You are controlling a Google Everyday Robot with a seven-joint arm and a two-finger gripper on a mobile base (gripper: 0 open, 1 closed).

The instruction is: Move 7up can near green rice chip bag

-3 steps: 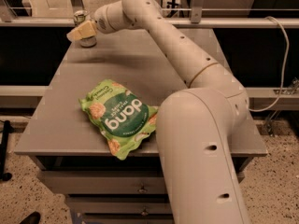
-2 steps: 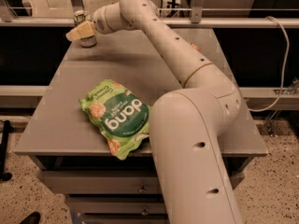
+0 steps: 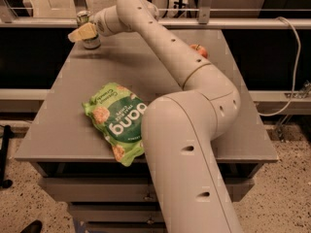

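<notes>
Closest in, toward the front-left of the grey tabletop (image 3: 63, 135): green rice chip bag (image 3: 116, 123), lying flat, right edge partly hidden by the arm's big lower link. Nothing of the task beside it yet.

Further back on the right, just past the arm: red apple (image 3: 199, 50), no part of this job.

At the far-left corner, well apart from the bag: 7up can (image 3: 91, 41), upright, seemingly resting on the tabletop. Right at it, reaching in from the right: gripper (image 3: 79, 33), overlapping the can's front just below the silver top. Jaws pinching the can or merely flanking it: cannot tell.

Judged progress: early. Reach to the can looks complete, grasp unconfirmed, 0 of the carry made. Left to do: secure the can if not yet held, bring it forward along the left side, set it down upright close to the bag, then let go.
</notes>
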